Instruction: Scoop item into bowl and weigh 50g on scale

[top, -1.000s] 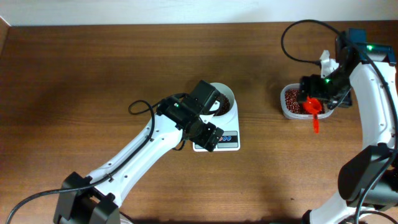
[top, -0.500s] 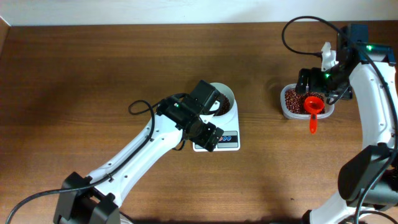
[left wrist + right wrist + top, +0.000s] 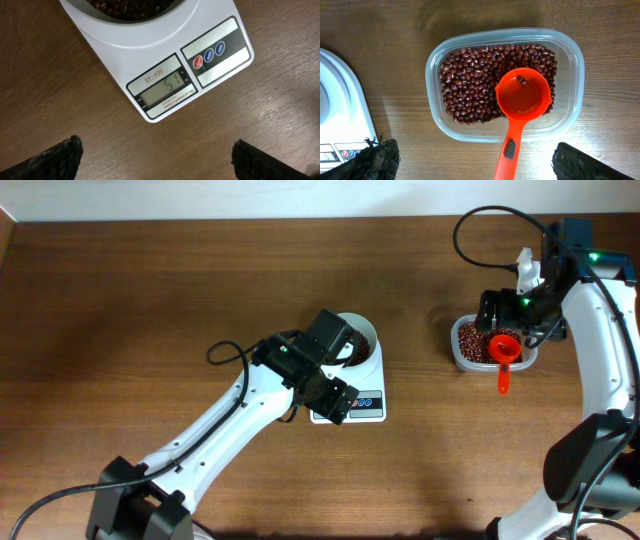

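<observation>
Left wrist view is aimed at the scale (image 3: 125, 50) so its display (image 3: 165, 91) can be read, left hand (image 3: 160, 160) released; right hand (image 3: 475, 162), likewise released, is held above the scoop (image 3: 522, 97)

The scale (image 3: 210, 30) bears "SF-400" (red lettering); its display (image 3: 167, 91) reads 51.
</observation>
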Action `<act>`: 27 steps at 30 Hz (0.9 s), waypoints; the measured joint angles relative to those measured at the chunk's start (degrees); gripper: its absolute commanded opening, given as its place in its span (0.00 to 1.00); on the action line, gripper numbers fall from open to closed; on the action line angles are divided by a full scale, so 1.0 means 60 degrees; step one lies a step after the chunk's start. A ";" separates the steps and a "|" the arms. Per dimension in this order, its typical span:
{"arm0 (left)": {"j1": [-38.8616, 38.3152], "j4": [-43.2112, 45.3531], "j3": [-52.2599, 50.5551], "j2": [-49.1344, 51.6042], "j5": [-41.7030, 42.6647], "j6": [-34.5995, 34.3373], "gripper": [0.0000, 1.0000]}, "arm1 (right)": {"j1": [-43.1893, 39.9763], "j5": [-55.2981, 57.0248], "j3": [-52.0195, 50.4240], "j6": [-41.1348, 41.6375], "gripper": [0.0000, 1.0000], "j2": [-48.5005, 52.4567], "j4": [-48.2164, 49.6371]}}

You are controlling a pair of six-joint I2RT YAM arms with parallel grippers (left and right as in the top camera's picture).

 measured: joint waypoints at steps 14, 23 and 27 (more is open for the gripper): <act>0.1326 0.2510 -0.0051 -0.6404 -0.0208 0.0000 0.99 | 0.0000 0.0000 0.0000 -0.0004 0.99 0.0000 0.0004; 0.4051 0.8448 -0.5515 -1.0677 0.0674 0.0004 0.99 | 0.0000 -0.0029 0.0000 0.0000 0.99 0.0000 0.0004; 0.4728 1.2076 -0.9162 -1.2619 0.1013 0.0000 0.99 | 0.0000 -0.0033 -0.0007 0.0004 0.99 0.0004 0.0026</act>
